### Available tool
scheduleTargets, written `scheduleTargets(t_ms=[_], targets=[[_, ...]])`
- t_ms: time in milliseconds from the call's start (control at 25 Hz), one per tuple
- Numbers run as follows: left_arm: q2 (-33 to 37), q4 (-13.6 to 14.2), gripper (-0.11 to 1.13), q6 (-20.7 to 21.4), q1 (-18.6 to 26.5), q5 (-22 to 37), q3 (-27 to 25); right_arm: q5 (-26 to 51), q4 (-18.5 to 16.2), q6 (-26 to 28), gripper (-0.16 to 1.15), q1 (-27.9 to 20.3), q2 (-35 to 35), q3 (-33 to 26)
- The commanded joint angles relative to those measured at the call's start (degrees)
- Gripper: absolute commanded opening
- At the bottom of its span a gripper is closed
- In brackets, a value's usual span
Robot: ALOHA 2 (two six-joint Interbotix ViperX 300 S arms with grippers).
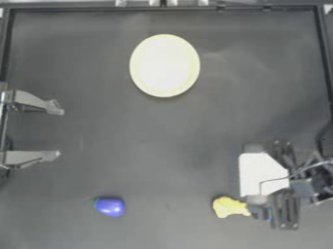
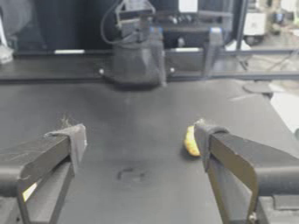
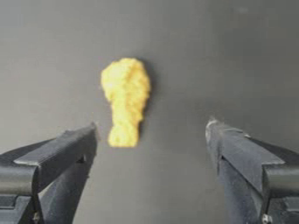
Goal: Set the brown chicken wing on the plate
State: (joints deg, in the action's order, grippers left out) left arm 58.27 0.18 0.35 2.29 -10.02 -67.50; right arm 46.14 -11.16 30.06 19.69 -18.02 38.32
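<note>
- The brown chicken wing (image 1: 229, 207) lies on the table (image 1: 162, 146), far from the plate (image 1: 164, 65) and not on it.
- The right gripper (image 3: 151, 133) is just beside the wing, jaws wide apart, holding nothing.
- The left gripper (image 1: 60, 131) waits at the table's edge, well away from the plate, jaws wide too.
- A blue eggplant (image 1: 109, 206) sits apart from the wing.

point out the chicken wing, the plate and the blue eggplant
brown chicken wing (image 3: 125, 98), right wrist view, middle of its body
plate (image 1: 164, 65), top view, bare centre
blue eggplant (image 1: 109, 206), top view, its middle
</note>
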Motion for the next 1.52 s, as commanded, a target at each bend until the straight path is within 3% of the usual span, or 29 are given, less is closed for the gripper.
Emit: scheduleTargets(t_ms=[40, 720, 1520], targets=[[-1.49, -0.09, 1.02, 0.00, 0.00, -0.18, 1.58, -1.05, 0.62, 0.26, 1.01, 0.26, 1.93, -1.85], [-1.49, -0.09, 1.02, 0.00, 0.00, -0.18, 1.23, -8.17, -0.79, 2.90, 1.01, 0.35, 13.27, -1.93], [-1.41, -0.18, 1.02, -0.09, 0.00, -0.18, 1.23, -12.57, -0.88, 5.19, 1.01, 1.58, 20.30, -2.02]])
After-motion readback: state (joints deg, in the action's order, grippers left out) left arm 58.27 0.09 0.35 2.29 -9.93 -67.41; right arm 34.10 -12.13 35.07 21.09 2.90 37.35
